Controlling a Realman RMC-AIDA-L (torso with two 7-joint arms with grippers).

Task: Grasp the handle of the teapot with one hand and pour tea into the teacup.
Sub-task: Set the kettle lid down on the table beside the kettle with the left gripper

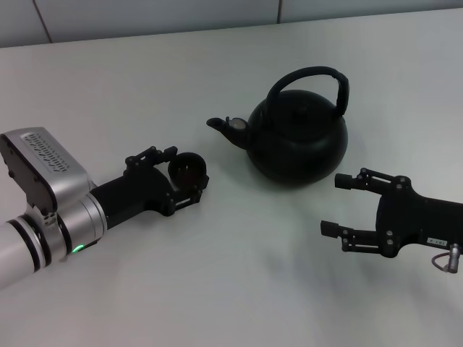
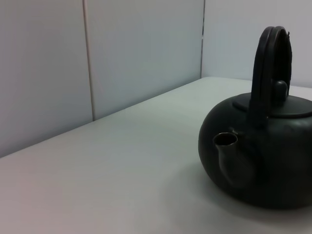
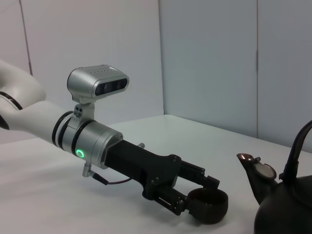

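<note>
The teapot (image 1: pixel 298 141) is round and matte black and stands on the white table, right of centre, with its spout (image 1: pixel 217 123) pointing left. Its arched handle (image 1: pixel 311 76) stands upright and nothing holds it. My left gripper (image 1: pixel 185 175) is shut on the small black teacup (image 1: pixel 189 166), low over the table, left of the spout. The right wrist view shows this grip on the teacup (image 3: pixel 208 206) too. My right gripper (image 1: pixel 333 205) is open and empty, just right of and in front of the teapot. The left wrist view shows the teapot (image 2: pixel 263 161) and handle (image 2: pixel 269 73) close by.
The white table (image 1: pixel 239 289) runs back to a pale panelled wall (image 2: pixel 141 48). The left forearm (image 1: pixel 51 210) lies across the table's front left.
</note>
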